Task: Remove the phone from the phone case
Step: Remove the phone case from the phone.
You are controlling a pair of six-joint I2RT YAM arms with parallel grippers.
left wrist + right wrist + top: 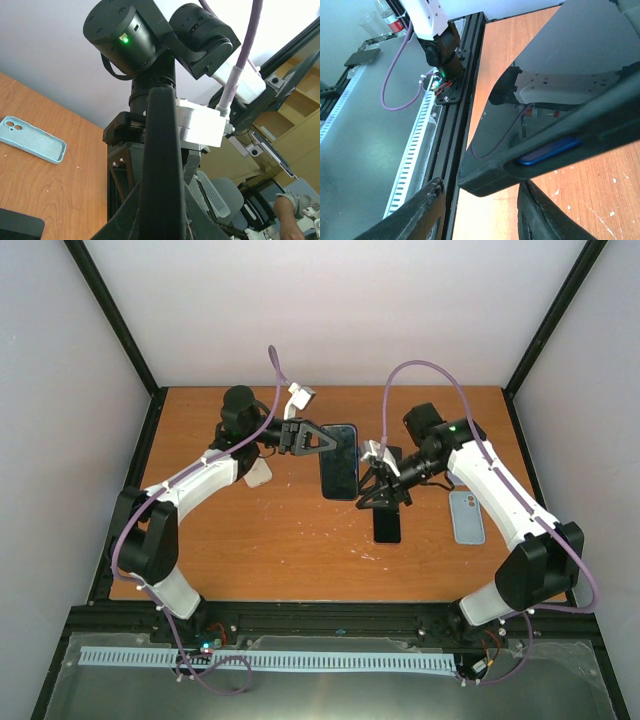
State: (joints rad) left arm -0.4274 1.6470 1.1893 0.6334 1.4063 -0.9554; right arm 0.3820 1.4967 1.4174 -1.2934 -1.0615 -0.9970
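- Closest up, the phone (pixel 555 70) in its black phone case (pixel 600 125) fills the right wrist view. It's tilted up off the desk (pixel 250 560), with its lower corner over the right gripper (pixel 480 197), jaws spread.
- In the top view the left gripper (pixel 325 440) has its jaws pinching the phone's left edge, mid-frame, with open desk toward the bottom.
- A black slab (pixel 388 525) lies under the right gripper, and a light blue case (pixel 466 517) sits near the desk's right edge.
- The left wrist view only gets the phone edge-on, and its own jaws show on either side of it.
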